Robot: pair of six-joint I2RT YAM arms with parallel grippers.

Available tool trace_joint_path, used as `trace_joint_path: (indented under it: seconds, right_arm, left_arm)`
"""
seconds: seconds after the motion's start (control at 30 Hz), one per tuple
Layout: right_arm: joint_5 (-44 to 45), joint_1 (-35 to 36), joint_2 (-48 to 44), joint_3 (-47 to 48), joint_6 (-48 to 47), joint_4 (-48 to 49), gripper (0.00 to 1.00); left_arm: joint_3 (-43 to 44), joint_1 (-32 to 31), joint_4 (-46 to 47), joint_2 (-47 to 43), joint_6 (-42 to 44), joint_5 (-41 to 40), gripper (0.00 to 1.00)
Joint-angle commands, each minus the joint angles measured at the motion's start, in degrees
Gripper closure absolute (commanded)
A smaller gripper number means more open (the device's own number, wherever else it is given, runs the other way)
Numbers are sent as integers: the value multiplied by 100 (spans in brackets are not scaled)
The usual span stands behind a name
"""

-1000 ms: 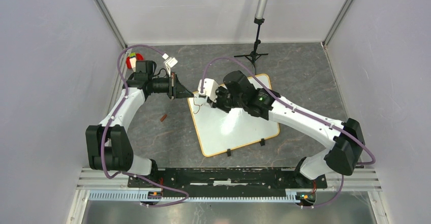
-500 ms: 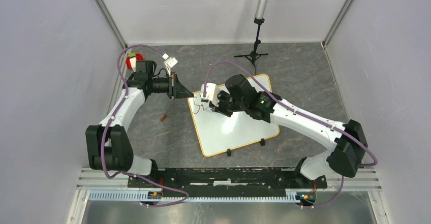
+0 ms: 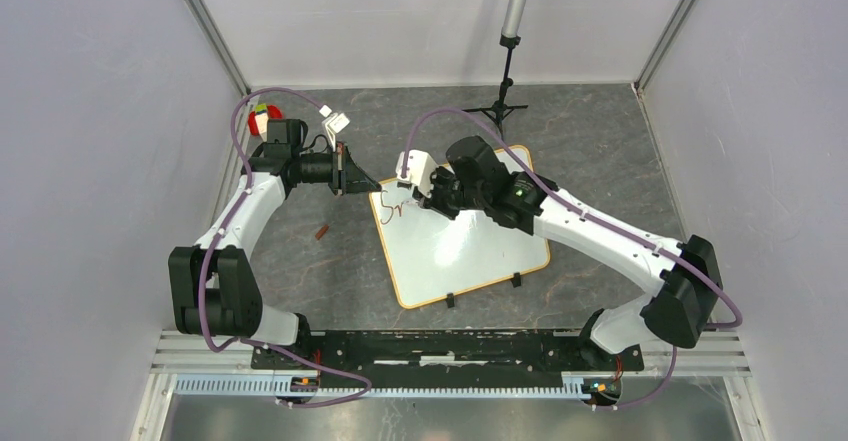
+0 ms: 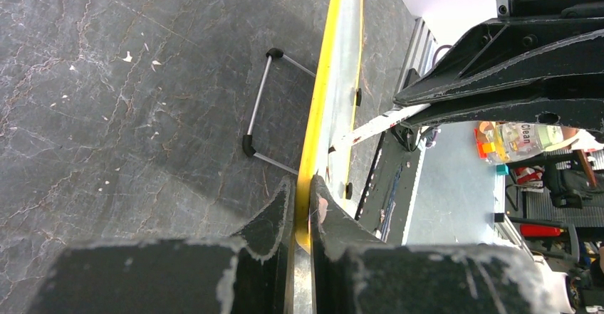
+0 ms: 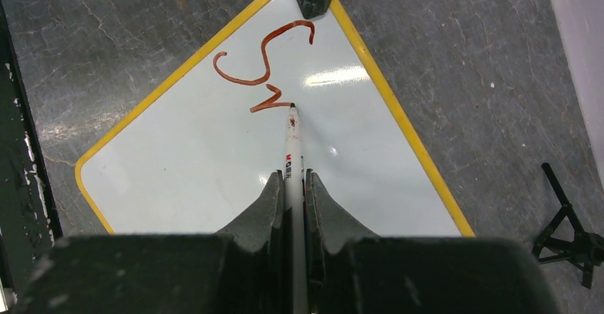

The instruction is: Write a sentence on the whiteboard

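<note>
If the left tool loses its thin hold, the whiteboard could swivel on the dark surface under the pen's push and skew the sentence. That tool is pressed together on the board's far-left corner, pinching only the yellow frame edge. The board sits raised and angled mid-scene, between the arms, with a red "S" and a started second letter near that corner. Further right, the right tool is nearly closed, pinching a marker by its barrel, tip touching the board. Too much pressure could tilt it in the grip.
</note>
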Motion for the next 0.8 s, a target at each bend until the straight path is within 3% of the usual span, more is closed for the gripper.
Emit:
trace_joint_path:
  seconds: [0.0,0.4,0.77]
  right_arm:
    - [174,-46,-19,63,25,12,100]
    - [-196,-37,-300,-509,121,-123,100]
    - [65,-86,-24,121,113,37,100]
  left_arm:
    - [48,-32,181,-41,-107,4,98]
    - [40,-31,187,-23,-114,3,98]
    - [31,-26,187,-56,-115,-4,98]
